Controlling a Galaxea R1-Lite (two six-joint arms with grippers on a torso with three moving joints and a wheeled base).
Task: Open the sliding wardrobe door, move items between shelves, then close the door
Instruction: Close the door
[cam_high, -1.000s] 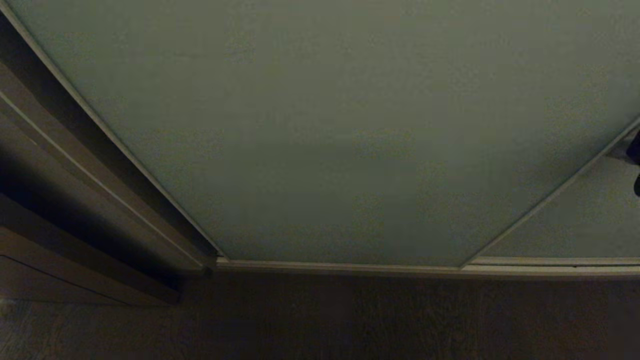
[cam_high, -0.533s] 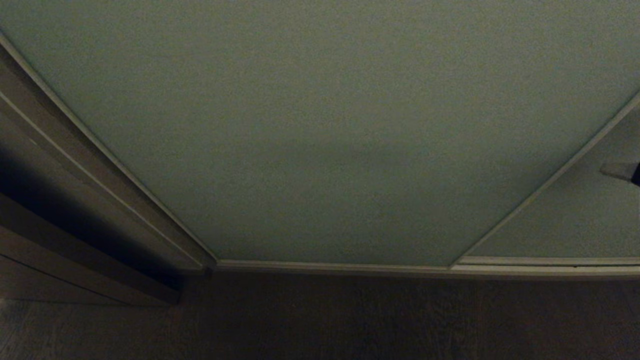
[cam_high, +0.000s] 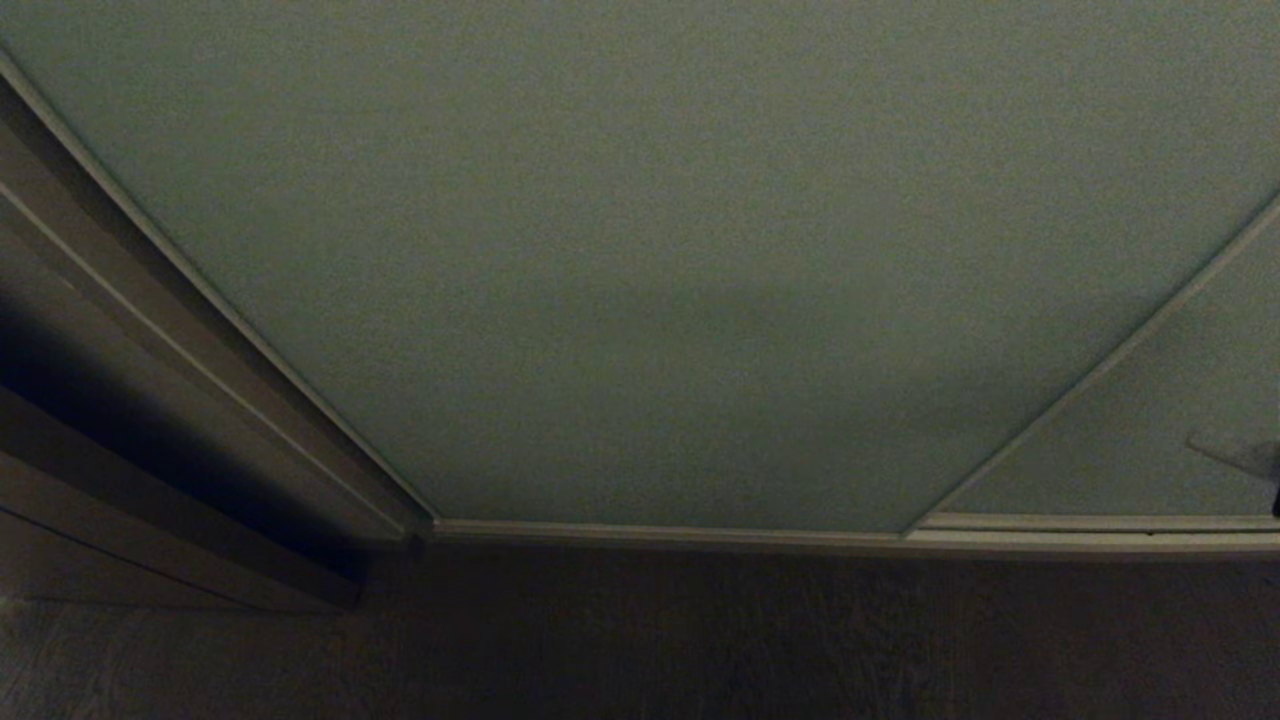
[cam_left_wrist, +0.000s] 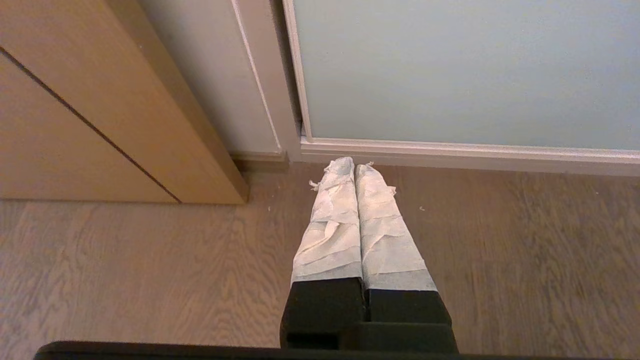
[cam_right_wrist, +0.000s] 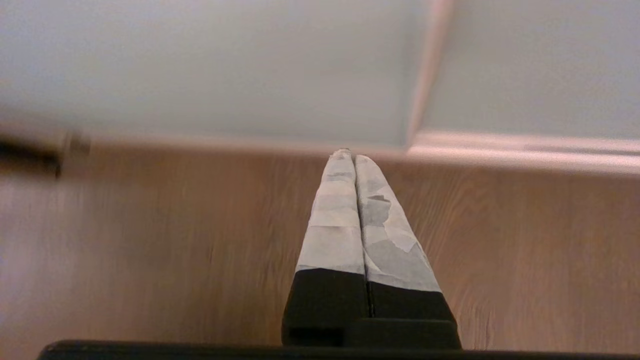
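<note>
In the head view, the tall pale grey-green matte sliding wardrobe door (cam_high: 680, 260) fills most of the frame, closed, its slim off-white frame edge meeting the dark wooden floor (cam_high: 700, 640). Dark brown wooden panelling (cam_high: 120, 420) is seen at the left. At the far right edge, the pale tip of the right gripper (cam_high: 1245, 457) is visible low before the neighbouring door panel.

In the left wrist view, the left gripper (cam_left_wrist: 354, 167) is seen with tape-wrapped fingers (cam_left_wrist: 332, 230) pressed together, empty, above the floor near the door's bottom corner.

In the right wrist view, the right gripper's fingers (cam_right_wrist: 335, 225) are likewise closed on nothing, pointing at the seam between the two door panels.
</note>
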